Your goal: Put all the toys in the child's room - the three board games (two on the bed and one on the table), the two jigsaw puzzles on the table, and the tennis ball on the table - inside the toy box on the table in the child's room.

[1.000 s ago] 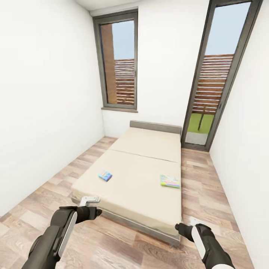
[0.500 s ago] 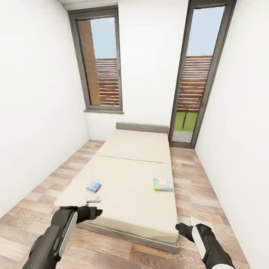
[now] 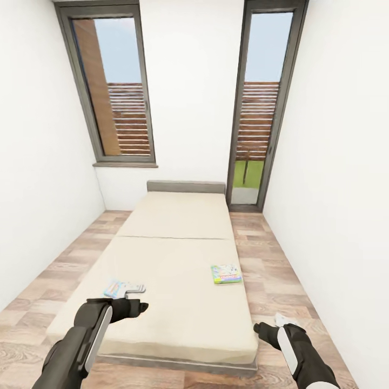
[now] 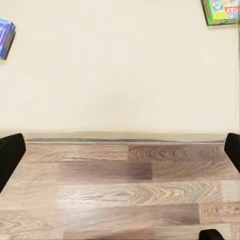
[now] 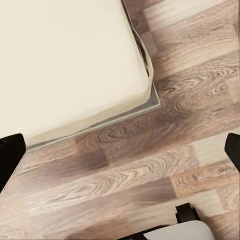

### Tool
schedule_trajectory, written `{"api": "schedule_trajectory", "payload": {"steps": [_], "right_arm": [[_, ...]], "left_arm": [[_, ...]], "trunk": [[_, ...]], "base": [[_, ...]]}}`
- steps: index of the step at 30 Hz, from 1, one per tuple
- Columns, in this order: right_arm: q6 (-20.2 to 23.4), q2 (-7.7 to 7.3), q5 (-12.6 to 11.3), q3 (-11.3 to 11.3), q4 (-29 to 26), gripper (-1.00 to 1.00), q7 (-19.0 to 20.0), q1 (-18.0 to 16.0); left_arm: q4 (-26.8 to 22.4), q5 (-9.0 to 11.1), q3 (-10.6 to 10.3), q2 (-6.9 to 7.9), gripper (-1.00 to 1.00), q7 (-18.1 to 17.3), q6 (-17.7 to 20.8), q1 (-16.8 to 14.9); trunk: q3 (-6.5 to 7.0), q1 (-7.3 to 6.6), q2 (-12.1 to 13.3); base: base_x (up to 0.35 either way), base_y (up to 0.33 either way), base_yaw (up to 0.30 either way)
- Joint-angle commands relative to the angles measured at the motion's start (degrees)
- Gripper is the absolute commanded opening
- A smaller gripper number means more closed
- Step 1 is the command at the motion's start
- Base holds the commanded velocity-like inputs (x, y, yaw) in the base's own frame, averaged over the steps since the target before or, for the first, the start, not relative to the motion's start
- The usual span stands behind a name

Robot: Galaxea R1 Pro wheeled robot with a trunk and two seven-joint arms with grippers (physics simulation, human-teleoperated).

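**pixelpusher:** Head view has the bed (image 3: 178, 259) running up the middle of the frame toward two tall windows (image 3: 116, 92), wood-plank floor (image 3: 286, 270) on both sides. Green board game (image 3: 226, 274) lies flat on the mattress, right of centre. The small blue board game (image 3: 114, 288) sits near the bed's left edge, partly hidden behind the left gripper (image 3: 135, 288).

**wristcam_fan:** Are the claws holding anything?

**pixelpusher:** Nope. Left wrist view shows its dark fingertips (image 4: 11, 155) spread to opposite edges of the frame, just floor and the bed's edge between them. Both games peek in at the top corners: blue one (image 4: 5, 37) upper left, green one (image 4: 221, 11) upper right. Right gripper (image 3: 282, 320) sits lower right in the head view, over floor beside the bed's corner. Its wrist view shows its fingertips (image 5: 10, 160) wide apart too.
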Motion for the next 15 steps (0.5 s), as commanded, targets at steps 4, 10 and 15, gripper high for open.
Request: {"api": "schedule_trajectory", "payload": {"steps": [4,10,15], "right_arm": [[0.2,0.07,-0.6,-0.1,-0.1,1.0,-0.4,-0.1],[0.2,0.07,-0.6,-0.1,-0.1,1.0,-0.4,-0.1],[0.2,0.07,-0.6,-0.1,-0.1,1.0,-0.4,-0.1]], "left_arm": [[-0.1,0.0,0.1,0.0,1.0,-0.2,0.3,0.0],[-0.1,0.0,0.1,0.0,1.0,-0.2,0.3,0.0],[-0.1,0.0,0.1,-0.01,1.0,-0.2,0.3,0.0]], "trunk": [[-0.13,0.07,-0.1],[-0.13,0.07,-0.1],[-0.13,0.07,-0.1]], "base": [[0.26,0.171,-0.277],[0.26,0.149,-0.277],[0.26,0.136,-0.277]]}}
